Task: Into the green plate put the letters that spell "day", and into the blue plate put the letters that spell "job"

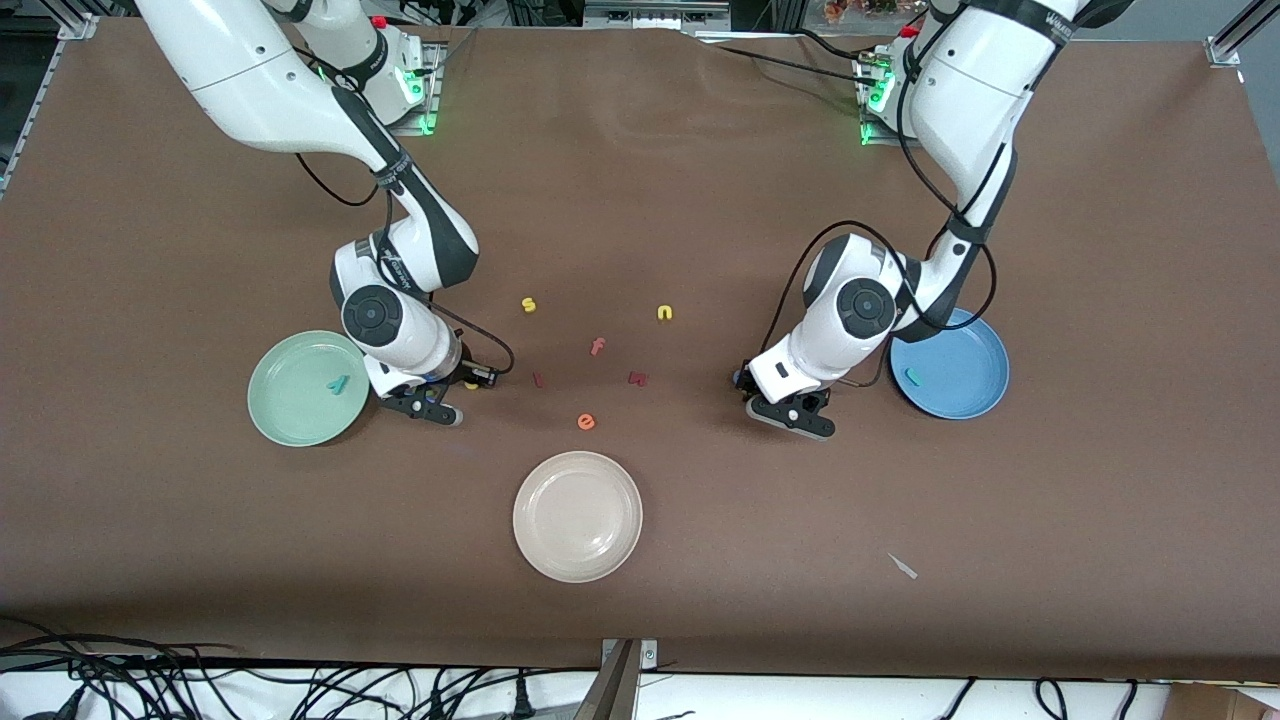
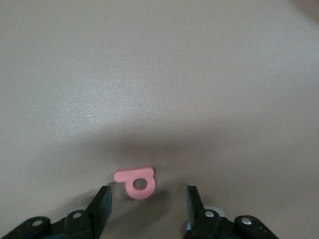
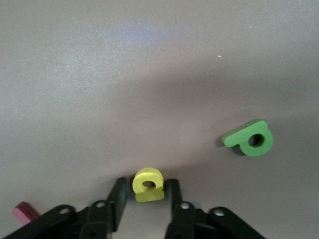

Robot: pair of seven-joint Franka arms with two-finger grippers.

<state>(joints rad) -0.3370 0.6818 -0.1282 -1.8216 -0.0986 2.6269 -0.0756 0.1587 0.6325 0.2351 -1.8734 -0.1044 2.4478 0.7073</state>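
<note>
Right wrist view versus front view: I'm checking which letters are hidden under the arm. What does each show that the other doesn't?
Only the right wrist view shows the yellow a whole between the right gripper fingers, closing on it, with the dark green d lying beside it.

Only the front view shows the green plate holding the teal y, the blue plate, the cream plate and the scattered spare letters.

Both show the brown table and the right gripper low over it.
</note>
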